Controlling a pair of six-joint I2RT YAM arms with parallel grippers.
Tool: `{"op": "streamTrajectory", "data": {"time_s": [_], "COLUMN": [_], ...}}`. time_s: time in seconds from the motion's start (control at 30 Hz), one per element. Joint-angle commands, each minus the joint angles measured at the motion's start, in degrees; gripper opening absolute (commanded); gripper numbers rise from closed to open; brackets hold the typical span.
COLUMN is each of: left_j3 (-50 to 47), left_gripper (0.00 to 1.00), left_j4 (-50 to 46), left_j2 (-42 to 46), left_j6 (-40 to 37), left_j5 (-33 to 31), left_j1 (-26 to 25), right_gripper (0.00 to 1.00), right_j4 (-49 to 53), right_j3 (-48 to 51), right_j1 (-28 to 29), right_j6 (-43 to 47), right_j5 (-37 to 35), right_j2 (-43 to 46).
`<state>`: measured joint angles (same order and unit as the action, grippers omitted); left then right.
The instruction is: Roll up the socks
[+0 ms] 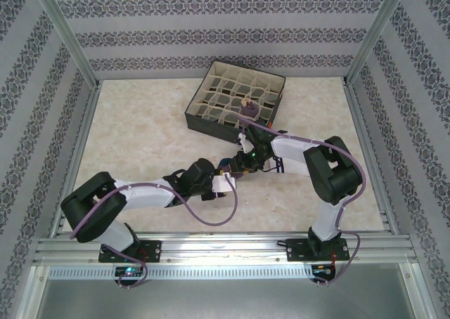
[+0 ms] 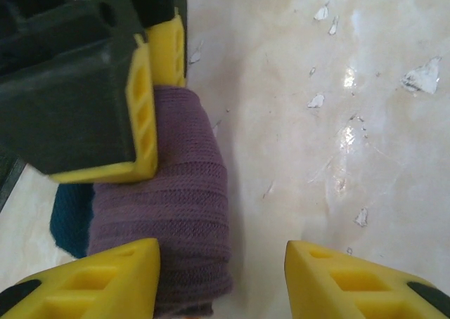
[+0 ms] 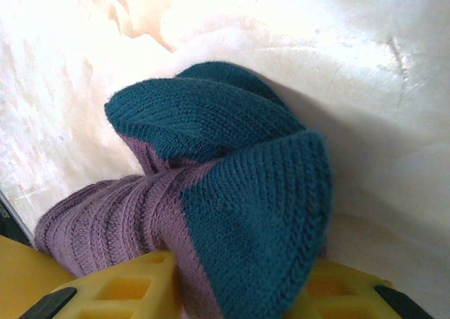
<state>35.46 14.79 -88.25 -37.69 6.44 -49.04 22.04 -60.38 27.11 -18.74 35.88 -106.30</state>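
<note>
A partly rolled pair of purple socks with teal parts lies on the marble table top between the two grippers. My right gripper is shut on it, its yellow fingers pressed against the fabric on both sides. In the left wrist view the right gripper's fingers sit on top of the roll. My left gripper is open. One of its pads touches the roll, and the other pad stands clear over bare table. Seen from above, both grippers meet mid-table. A rolled purple sock sits in the box.
The dark box with beige grid dividers stands at the back, just beyond the right gripper. Aluminium frame posts and patterned walls ring the table. Bare marble lies left of the box and along the right side.
</note>
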Motion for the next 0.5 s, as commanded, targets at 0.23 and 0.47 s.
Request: {"op": "streamTrajectory", "data": {"time_s": [0.23, 0.47], "left_j3": [4.72, 9.98], "left_gripper": [0.5, 0.3], "left_j4": [5.22, -0.76], "left_j2": [-11.09, -14.61], "left_j6": [-6.76, -4.59], "left_j5": [-12.75, -14.44], "left_j1": [-2.73, -2.52], "right_gripper": [0.32, 0.33], "right_j4": [5.24, 7.25], "right_j3": [2.04, 1.03], "right_j1": [0.19, 0.13], "right_j6": [1.93, 6.22], "right_j5": [-6.08, 0.61], "right_j2": [-5.16, -5.68]}}
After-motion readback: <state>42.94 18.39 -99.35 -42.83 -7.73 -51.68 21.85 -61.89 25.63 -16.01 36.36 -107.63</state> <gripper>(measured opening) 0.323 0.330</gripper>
